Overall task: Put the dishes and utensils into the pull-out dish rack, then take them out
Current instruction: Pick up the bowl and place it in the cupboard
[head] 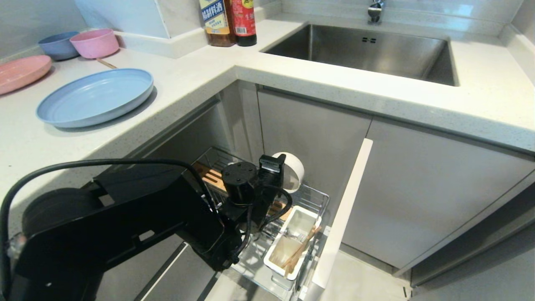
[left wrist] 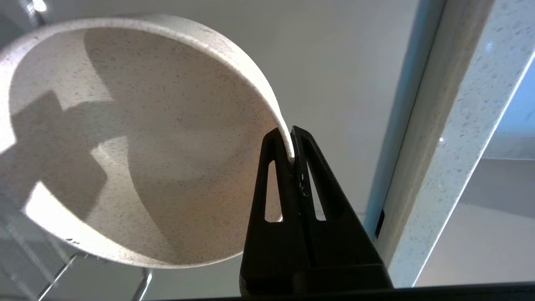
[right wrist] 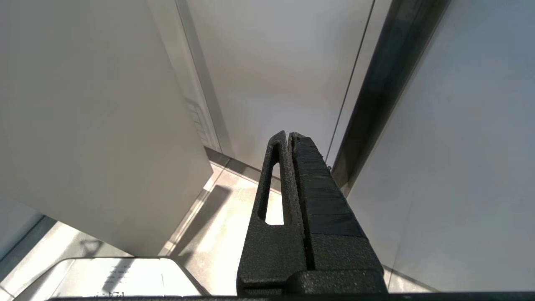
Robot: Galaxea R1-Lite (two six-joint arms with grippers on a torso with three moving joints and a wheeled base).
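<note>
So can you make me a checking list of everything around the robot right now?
Surface: pale speckled counter, nothing spilled.
Job's things: cream bowl held on edge over the wire rack; blue plate on the counter; chopsticks and fork in the white cup.
Clutter: pink plate, pink bowl, small blue bowl, two bottles.
Grippers: left pincer shut on the bowl's rim; right pincer shut, holding nothing, by cabinet panels.
Cables: black cable looping over the left arm.
Surroundings: steel sink, grey cabinet doors.
</note>
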